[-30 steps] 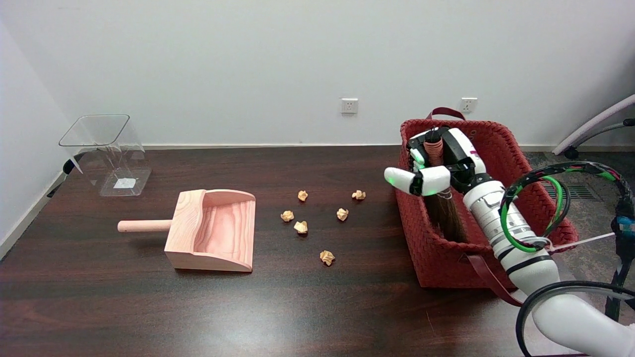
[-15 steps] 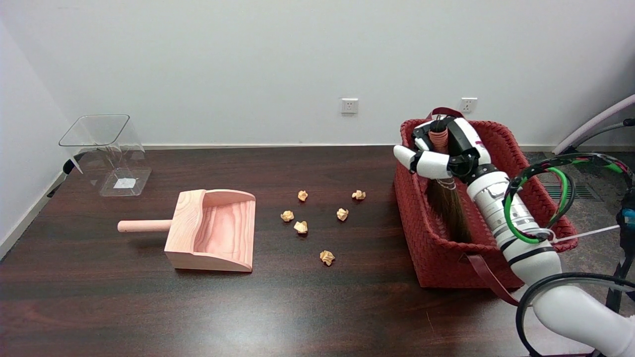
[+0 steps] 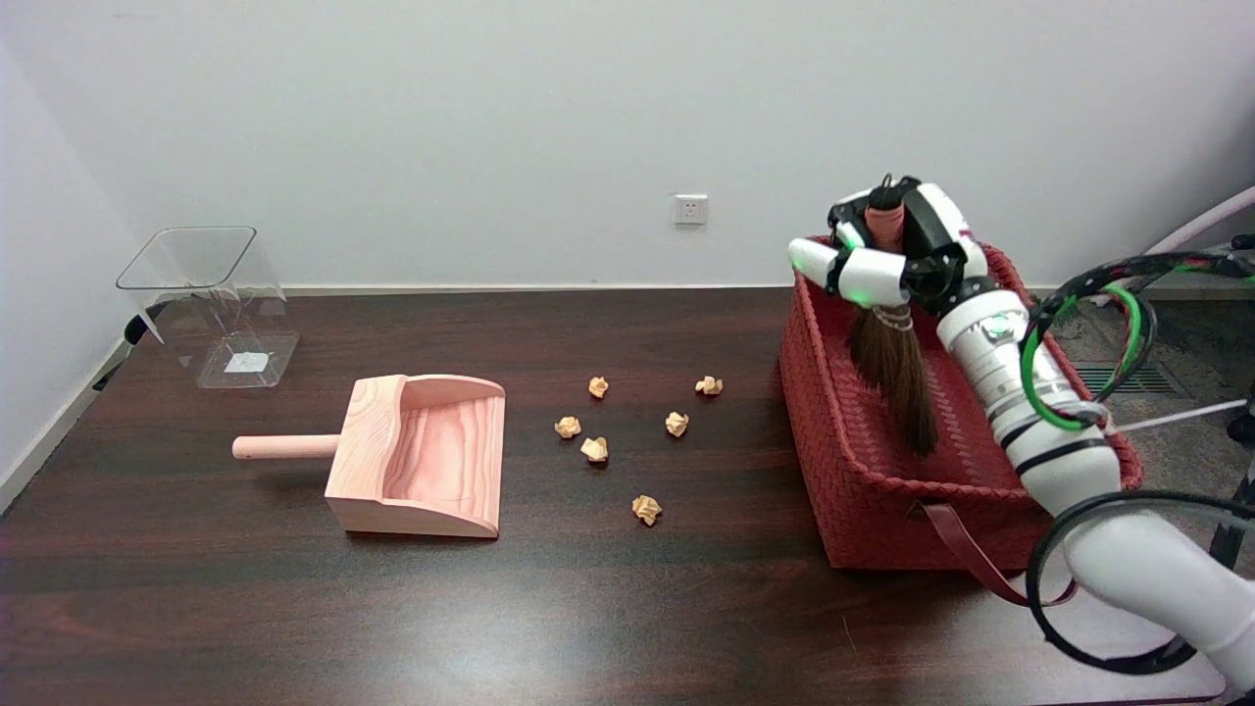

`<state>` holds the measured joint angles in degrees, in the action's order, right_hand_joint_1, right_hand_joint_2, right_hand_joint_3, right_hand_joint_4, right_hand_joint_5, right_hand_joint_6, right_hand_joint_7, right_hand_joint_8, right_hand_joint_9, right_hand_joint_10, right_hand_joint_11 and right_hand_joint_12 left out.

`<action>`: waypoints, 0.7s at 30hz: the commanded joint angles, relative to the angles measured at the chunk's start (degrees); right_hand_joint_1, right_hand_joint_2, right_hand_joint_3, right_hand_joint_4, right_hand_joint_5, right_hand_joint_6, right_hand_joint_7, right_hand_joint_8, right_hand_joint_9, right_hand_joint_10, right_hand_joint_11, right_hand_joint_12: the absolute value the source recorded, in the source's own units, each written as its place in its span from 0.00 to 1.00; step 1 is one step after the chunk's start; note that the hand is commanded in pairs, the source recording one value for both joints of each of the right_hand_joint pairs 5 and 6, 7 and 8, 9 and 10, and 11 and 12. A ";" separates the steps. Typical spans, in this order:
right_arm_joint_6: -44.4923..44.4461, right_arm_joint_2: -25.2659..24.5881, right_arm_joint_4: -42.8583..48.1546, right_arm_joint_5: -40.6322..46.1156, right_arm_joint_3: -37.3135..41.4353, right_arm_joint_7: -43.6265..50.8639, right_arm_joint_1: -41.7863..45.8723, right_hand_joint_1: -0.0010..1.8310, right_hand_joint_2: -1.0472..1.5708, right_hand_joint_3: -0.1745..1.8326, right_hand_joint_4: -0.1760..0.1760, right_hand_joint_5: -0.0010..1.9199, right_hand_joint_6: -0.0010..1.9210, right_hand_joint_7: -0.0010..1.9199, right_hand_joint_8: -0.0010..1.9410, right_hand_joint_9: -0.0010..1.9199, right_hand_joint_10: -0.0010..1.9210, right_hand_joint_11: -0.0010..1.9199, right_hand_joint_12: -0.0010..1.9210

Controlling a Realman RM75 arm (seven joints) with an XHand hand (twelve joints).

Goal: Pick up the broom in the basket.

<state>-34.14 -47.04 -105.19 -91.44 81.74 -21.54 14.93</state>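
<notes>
No legible text, brand, number or sign anywhere in view. Clear square plastic bin (image 3: 208, 299) at the far left of the dark wooden tabletop (image 3: 608, 608) carries a small white label patch on its base; too small to tell any print. White wall socket plate (image 3: 690, 209) on the pale wall: plain, no marking readable. White-and-black robot right hand (image 3: 887, 250) shows a small dark red mark on its white shell, too small to read
</notes>
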 commanded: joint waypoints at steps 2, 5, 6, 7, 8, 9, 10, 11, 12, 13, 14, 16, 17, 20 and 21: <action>4.18 2.50 -2.24 3.67 3.86 5.91 -8.78 0.72 0.95 0.28 0.50 1.00 1.00 1.00 0.99 1.00 1.00 1.00 1.00; 3.37 2.24 -2.37 3.75 1.94 8.55 -10.72 0.72 0.96 0.31 0.50 1.00 1.00 1.00 0.99 1.00 1.00 1.00 1.00; 3.23 2.12 -2.29 3.94 1.71 8.89 -11.06 0.72 0.96 0.31 0.50 1.00 1.00 1.00 0.99 1.00 1.00 1.00 1.00; 3.16 1.81 -2.22 4.53 1.45 9.74 -11.51 0.72 0.96 0.31 0.50 1.00 1.00 1.00 0.99 1.00 1.00 1.00 1.00; 3.14 1.59 -2.23 4.85 1.08 10.68 -11.80 0.72 0.97 0.31 0.50 1.00 1.00 1.00 0.99 1.00 1.00 1.00 1.00; 3.05 1.43 -2.33 4.85 0.66 11.32 -12.02 0.71 0.97 0.31 0.50 1.00 1.00 1.00 0.99 1.00 1.00 1.00 1.00; 2.88 1.29 -2.46 4.85 -0.04 12.26 -12.44 0.71 0.97 0.31 0.50 1.00 1.00 1.00 0.99 1.00 1.00 1.00 1.00; 2.61 1.19 -2.47 4.88 -0.36 12.77 -12.65 0.71 0.97 0.31 0.50 1.00 1.00 1.00 0.99 1.00 1.00 1.00 1.00; 2.25 1.03 -2.54 5.13 -0.98 13.45 -13.10 0.71 0.97 0.32 0.50 1.00 1.00 1.00 0.99 1.00 1.00 1.00 1.00; 2.12 0.87 -2.55 5.66 -1.38 14.13 -13.67 0.71 0.97 0.31 0.50 1.00 1.00 1.00 0.99 1.00 1.00 1.00 1.00; 2.13 0.70 -2.56 6.25 -1.57 14.59 -14.02 0.71 0.97 0.31 0.50 1.00 1.00 1.00 0.99 1.00 1.00 1.00 1.00; 2.14 0.32 -2.58 7.80 -2.37 17.77 -15.37 0.71 0.97 0.31 0.50 1.00 1.00 1.00 0.99 1.00 1.00 1.00 1.00; 2.16 0.25 -2.57 8.18 -2.69 18.77 -15.92 0.71 0.97 0.31 0.50 1.00 1.00 1.00 0.99 1.00 1.00 1.00 1.00; 2.47 0.01 -2.54 10.73 -4.20 24.19 -19.19 0.71 0.97 0.30 0.50 1.00 1.00 1.00 0.99 1.00 1.00 1.00 1.00; 2.63 -0.03 -2.52 11.94 -4.88 26.97 -20.48 0.71 0.97 0.30 0.50 1.00 1.00 1.00 0.99 1.00 1.00 1.00 1.00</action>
<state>-31.56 -45.86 -107.12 -87.08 82.14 -11.59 4.94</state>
